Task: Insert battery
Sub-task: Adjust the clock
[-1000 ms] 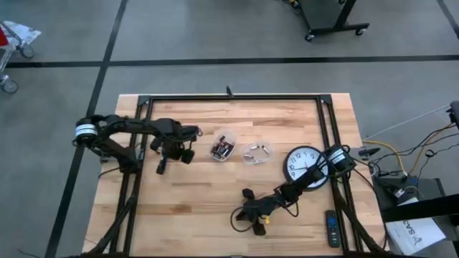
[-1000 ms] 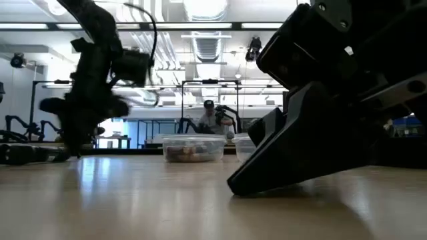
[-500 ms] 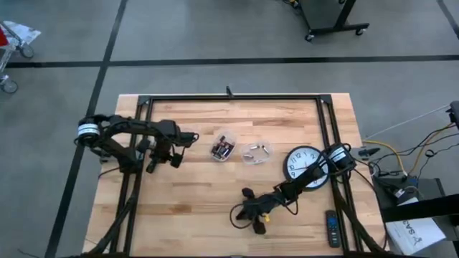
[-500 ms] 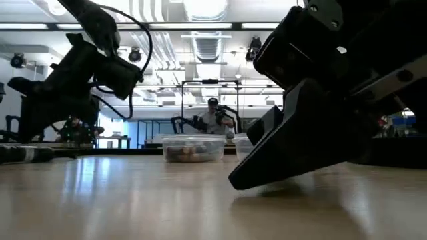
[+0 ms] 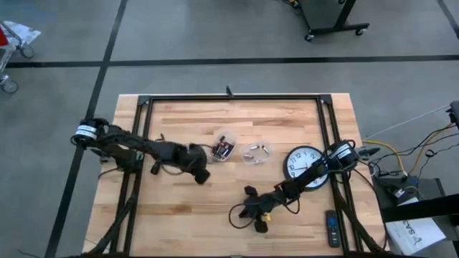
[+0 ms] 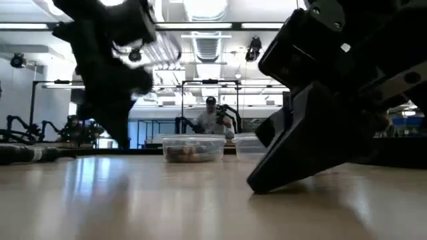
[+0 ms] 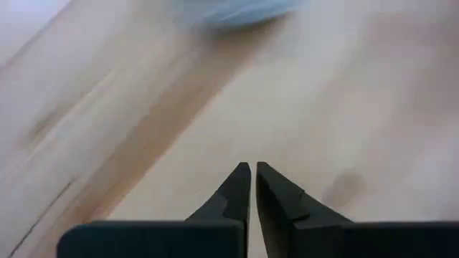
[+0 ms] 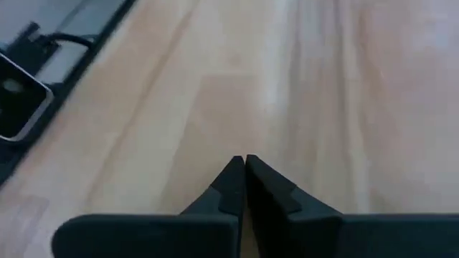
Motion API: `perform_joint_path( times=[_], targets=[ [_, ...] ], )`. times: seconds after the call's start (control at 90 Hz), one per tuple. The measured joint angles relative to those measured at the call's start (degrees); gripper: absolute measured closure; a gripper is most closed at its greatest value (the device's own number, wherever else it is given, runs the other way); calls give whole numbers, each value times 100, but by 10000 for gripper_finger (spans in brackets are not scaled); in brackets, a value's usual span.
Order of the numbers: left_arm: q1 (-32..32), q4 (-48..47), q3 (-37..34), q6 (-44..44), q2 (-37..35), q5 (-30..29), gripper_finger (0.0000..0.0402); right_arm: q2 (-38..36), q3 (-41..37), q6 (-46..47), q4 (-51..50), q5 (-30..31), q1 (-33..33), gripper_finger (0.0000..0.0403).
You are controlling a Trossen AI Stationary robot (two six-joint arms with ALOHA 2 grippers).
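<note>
Only "SAS" on the white box is legible; the clock [image 5: 302, 164] has numerals on its dial (too small to make out), no other labels readable.

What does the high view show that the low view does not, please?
Only the high view shows the wall clock and the remote near the table's right edge. Only the low view shows a person in the room behind. Both show the left gripper, the right gripper and the two clear containers.
</note>
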Motion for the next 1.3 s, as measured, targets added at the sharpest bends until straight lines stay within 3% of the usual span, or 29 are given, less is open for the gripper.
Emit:
perform_joint_path(
  times=[0.144, 0.356, 0.478, 0.622, 0.911, 1.067, 1.3],
  targets=[
    [-706, 1001, -32, 417, 2, -787, 399, -713, -11, 304, -1429, 1067, -26, 403],
    [-1332, 1788, -43, 531, 4, -2157, 399, -2104, 6, 1690, -4659, 1616, -8, 403],
    [-1336, 1930, -102, 630, 179, -2252, 400, -2732, 8, 2276, -5759, 2165, -7, 403],
    [-1259, 2203, -119, 689, 702, -2303, 400, -2962, 11, 2371, -6190, 3226, -98, 403],
    [-876, 3463, -117, 620, 2108, -2141, 401, -2466, 13, 2094, -5979, 2081, -946, 403],
    [-707, 3657, -104, 542, 2230, -2143, 400, -1928, 15, 1756, -5829, 1870, -1414, 403],
    [-49, 3654, -104, 1214, 2171, -2003, 401, -1388, 153, 667, -4907, 1680, -2186, 403]
  ],
)
